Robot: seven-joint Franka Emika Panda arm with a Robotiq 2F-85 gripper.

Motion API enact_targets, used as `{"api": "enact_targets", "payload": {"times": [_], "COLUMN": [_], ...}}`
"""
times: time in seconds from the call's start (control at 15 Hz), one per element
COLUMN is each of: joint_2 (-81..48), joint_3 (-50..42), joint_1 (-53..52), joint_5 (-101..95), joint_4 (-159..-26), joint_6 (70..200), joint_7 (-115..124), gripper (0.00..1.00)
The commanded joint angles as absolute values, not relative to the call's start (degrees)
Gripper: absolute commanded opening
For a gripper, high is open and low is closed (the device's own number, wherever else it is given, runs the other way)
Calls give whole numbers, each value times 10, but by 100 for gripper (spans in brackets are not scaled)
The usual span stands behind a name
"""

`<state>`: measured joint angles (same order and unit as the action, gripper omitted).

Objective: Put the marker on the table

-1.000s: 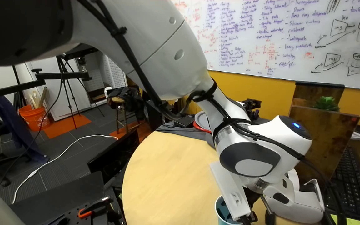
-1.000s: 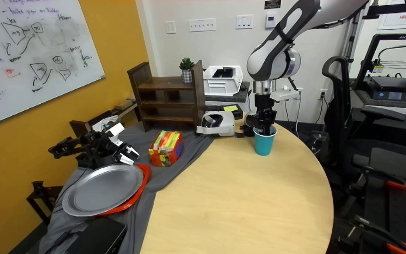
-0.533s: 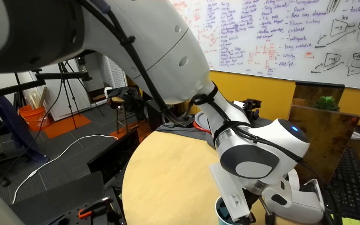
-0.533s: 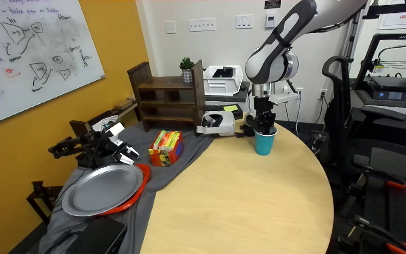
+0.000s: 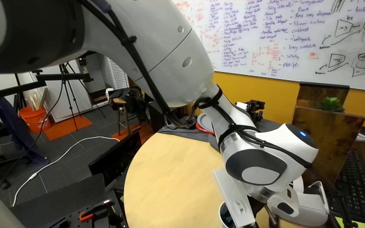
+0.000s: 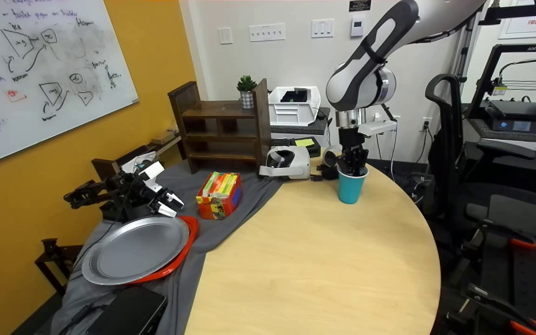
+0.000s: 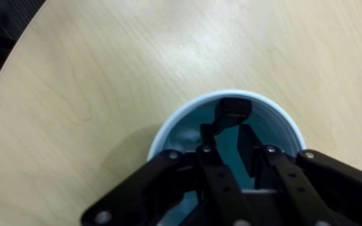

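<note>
The marker (a dark stick, I judge) is inside the teal cup, by its wall: likely light, stiff, slick, best pinched near the top. The jaws stand parted, gripping nothing. Only the wrist view shows it clearly; an exterior view sets the cup far right on the wooden surface.

In an exterior view: close along arm, downward. In an exterior view: across table, facing cup. Wrist view: close, down into cup. Both exterior views share table, whiteboard.
</note>
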<state>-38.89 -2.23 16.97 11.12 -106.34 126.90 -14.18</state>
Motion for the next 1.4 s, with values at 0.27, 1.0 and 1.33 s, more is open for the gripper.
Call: {"api": "enact_targets", "payload": {"times": [0.27,1.0,1.33], "joint_2": [-385,-327,-281], "joint_3": [-39,-44,-48], "joint_1": [152,143,137], "joint_5": [85,59,41], "joint_4": [-1052,-1099,-1132], "joint_6": [1244,1245,1224], "joint_7": [-110,-110,-112], "gripper": [3,3,3]}}
